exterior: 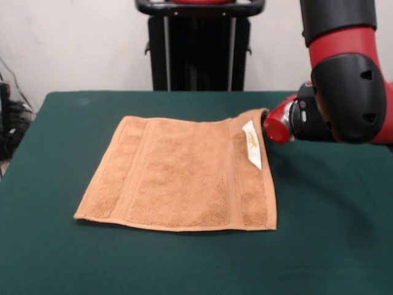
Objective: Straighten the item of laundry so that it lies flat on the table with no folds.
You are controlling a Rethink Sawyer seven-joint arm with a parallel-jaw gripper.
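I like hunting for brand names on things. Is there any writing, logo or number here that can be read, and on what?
None can be read.
The white tag on the towel: a small yellowish mark, too blurred to make out.
The robot arm and the table: no writing shows.

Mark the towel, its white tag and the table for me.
towel (178, 178): front view, middle of the terry surface.
white tag (252, 145): front view, middle of the tag.
table (331, 246): front view, bare green top.
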